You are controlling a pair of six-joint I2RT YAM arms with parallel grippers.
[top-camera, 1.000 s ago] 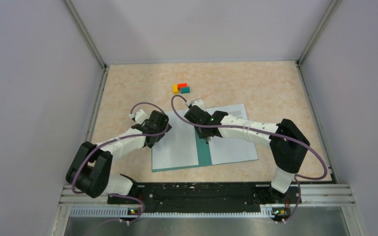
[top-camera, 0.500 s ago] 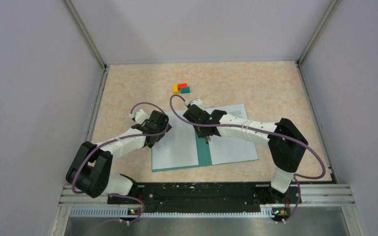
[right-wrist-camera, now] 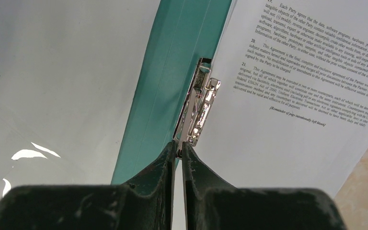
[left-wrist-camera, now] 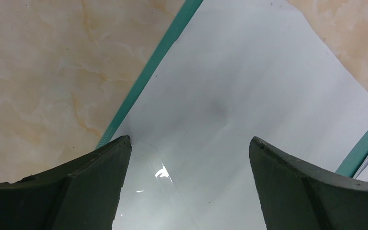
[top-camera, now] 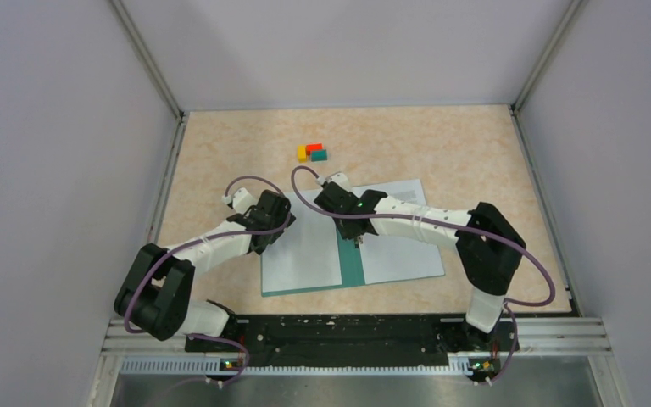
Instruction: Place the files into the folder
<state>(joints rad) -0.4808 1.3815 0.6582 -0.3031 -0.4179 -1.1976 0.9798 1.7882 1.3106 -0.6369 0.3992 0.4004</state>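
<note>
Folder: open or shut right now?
Open. The folder lies spread flat, its inner metal clip exposed along the spine, a printed sheet on its right half.

Plain pale lilac walls (top-camera: 42,127) enclose three sides; the tabletop (top-camera: 475,153) is beige marbled; even, soft light.

Teal folder (top-camera: 352,270) open flat, spine clip (right-wrist-camera: 199,110) — files (right-wrist-camera: 306,72) inside.

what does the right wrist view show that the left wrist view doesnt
Only the right wrist: the metal clip on the spine, with the right gripper shut on its near end. Only the left wrist: the left gripper wide open, holding nothing. Both: the teal folder, its glossy white left page and the printed sheet.
</note>
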